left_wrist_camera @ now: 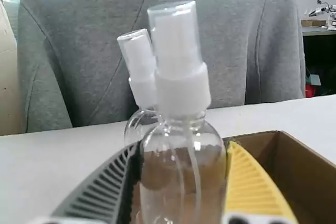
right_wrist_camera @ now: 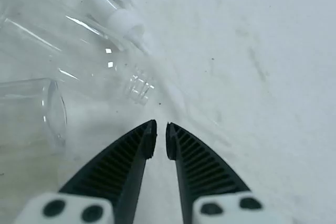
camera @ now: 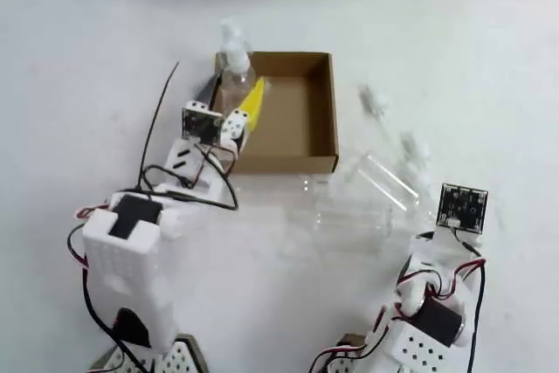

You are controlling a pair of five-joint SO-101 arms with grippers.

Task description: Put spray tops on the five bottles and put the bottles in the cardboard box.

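At the left wall of the cardboard box (camera: 288, 163), the left gripper (camera: 231, 95) pinches a capped bottle (left_wrist_camera: 181, 177) upright by its belly, a sensible hold since the clear plastic looks light, slick and thin-walled.

At the rear left corner of the brown cardboard box (camera: 293, 120), upright in the left gripper (camera: 233, 92): clear spray-topped bottle (left_wrist_camera: 181, 177); front-right of the box: clear topless bottles (camera: 349, 211), white spray tops (camera: 374, 104)

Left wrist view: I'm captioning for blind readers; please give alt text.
A clear bottle with a white spray top is held upright in the left gripper. A second capped bottle is just behind it; a cardboard box corner sits beside them on the white table.
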